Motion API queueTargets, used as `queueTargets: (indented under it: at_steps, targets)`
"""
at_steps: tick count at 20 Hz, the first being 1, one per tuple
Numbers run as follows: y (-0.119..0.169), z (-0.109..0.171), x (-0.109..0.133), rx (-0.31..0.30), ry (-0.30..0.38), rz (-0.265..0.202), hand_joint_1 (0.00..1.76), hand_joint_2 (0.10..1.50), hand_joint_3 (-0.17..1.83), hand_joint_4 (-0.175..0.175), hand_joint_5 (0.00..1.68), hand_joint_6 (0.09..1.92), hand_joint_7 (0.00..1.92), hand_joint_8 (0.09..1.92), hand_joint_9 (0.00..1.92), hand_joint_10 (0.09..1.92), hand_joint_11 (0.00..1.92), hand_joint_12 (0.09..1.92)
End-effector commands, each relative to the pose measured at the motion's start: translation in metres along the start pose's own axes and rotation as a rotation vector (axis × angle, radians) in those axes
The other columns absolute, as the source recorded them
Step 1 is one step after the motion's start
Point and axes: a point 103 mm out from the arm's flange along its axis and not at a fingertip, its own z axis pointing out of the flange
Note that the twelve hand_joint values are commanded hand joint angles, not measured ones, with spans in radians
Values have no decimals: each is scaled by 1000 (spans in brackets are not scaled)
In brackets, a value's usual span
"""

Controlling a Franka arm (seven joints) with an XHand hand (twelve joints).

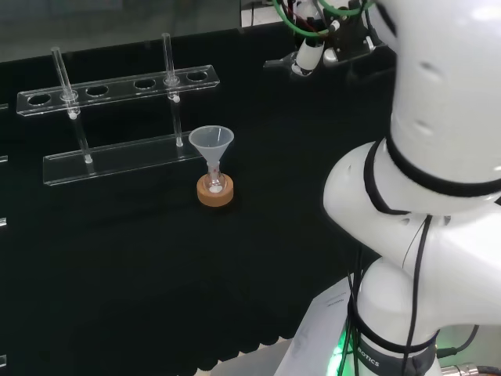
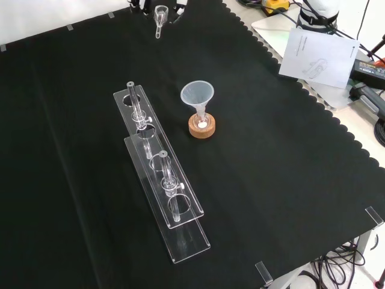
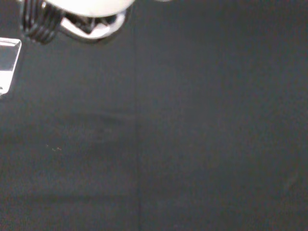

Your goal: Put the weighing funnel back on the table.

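Note:
At the far edge of the cloth in the front view, the hand [image 2: 143,5] reaches in from the top. Its fingers [image 2: 178,7] are curled about the weighing funnel [image 2: 160,14], a small clear scoop whose short stem points sideways, nearly level. In the head view the hand [image 1: 311,50] hangs at the top, left of the white arm links. A blurred white part of the hand [image 3: 77,14] shows in the wrist view over bare black cloth. The big funnel [image 2: 198,95] stands mouth up in a small flask on a cork ring [image 2: 201,126], well away from the hand.
A clear two-tier test tube rack [image 2: 157,174] with upright tubes lies left of the cork ring in the front view; one corner of it [image 3: 7,62] shows in the wrist view. A paper sheet [image 2: 319,57] lies past the cloth's scalloped edge.

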Motion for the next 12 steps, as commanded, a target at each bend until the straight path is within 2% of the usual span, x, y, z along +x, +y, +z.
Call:
queueTargets:
  at_steps: [1, 12]
  targets:
    - [37, 26, -12, 17, -14, -11, 1101, 671, 695, 175, 1192, 834, 496, 660, 766, 436, 643, 1135]
    - [98, 58, -4, 65, -5, -65, 1102, 671, 696, 175, 1192, 833, 495, 660, 766, 438, 643, 1136]
